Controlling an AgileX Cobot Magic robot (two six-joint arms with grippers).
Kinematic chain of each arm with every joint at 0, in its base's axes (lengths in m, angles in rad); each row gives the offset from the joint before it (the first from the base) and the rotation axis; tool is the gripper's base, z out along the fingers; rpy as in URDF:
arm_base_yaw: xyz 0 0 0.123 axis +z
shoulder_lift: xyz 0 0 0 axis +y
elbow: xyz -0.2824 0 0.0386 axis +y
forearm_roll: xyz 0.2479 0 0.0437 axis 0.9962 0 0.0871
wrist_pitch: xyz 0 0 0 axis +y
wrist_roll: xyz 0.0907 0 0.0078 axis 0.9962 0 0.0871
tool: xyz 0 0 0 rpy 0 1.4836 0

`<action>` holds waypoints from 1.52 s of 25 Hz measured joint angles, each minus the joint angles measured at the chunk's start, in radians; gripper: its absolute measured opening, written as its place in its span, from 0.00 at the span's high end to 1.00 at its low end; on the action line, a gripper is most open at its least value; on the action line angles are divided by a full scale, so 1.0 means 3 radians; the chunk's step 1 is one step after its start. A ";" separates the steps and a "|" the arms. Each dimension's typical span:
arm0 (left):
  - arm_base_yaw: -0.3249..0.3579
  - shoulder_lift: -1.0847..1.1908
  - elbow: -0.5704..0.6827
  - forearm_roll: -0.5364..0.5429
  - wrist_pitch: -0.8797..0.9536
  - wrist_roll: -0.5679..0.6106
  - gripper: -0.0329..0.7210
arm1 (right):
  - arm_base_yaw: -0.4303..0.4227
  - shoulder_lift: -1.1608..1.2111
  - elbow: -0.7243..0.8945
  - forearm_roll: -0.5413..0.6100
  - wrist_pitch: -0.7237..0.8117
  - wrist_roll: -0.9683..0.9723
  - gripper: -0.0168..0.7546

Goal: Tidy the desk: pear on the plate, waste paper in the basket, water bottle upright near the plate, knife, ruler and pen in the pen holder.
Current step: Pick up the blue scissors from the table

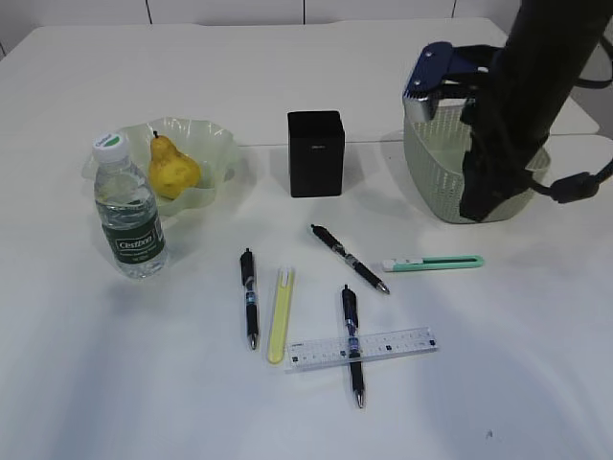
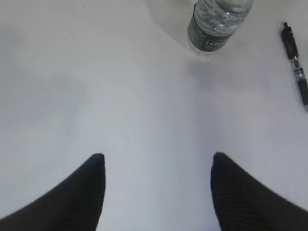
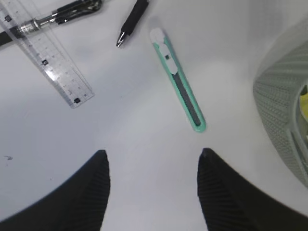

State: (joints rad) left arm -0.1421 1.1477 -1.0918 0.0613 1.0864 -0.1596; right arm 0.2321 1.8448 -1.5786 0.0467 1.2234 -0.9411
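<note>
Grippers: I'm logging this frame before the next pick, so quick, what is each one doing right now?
Left gripper: open, empty, over bare table short of the water bottle.
Right gripper: open, empty, hovering just short of the knife.

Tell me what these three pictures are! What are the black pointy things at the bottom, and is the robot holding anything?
It is a robot with two arms, and each arm ends in a gripper, a two-fingered claw. One picture looks at the whole white table from the front. The other two come from little cameras on the wrists, so the black shapes are the claw fingers: the left gripper and the right gripper. Both are open and hold nothing.

On the table are a pear lying on a wavy green plate, a water bottle standing up, a black pen holder, a green basket, three pens, a yellow pen-like stick, a clear ruler and a green knife.
</note>
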 joint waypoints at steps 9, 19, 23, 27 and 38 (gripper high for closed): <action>0.0000 0.0000 0.0000 0.0258 0.0000 0.0000 0.31 | 0.0000 0.0401 -0.0008 -0.0032 -0.0294 -0.0518 0.38; 0.0000 0.0000 0.0000 0.0346 -0.0114 0.0000 0.32 | 0.0000 0.0663 -0.0008 0.0001 -0.0666 -0.0937 0.38; 0.0000 0.0000 0.0000 0.0348 -0.0128 0.0000 0.32 | 0.0000 0.0717 -0.0012 0.0078 -0.0851 -0.1094 0.38; 0.0000 0.0000 0.0000 0.0336 -0.0128 0.0000 0.32 | 0.0000 0.0830 -0.0021 0.0184 -0.0889 -0.1218 0.38; 0.0000 0.0000 0.0000 0.0330 -0.0128 0.0000 0.32 | 0.0005 0.0930 -0.0021 0.0293 -0.1020 -0.1509 0.38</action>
State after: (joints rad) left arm -0.1421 1.1477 -1.0918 0.1603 1.0481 -0.1596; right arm 0.2336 2.1238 -1.5849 0.1346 0.9174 -1.3937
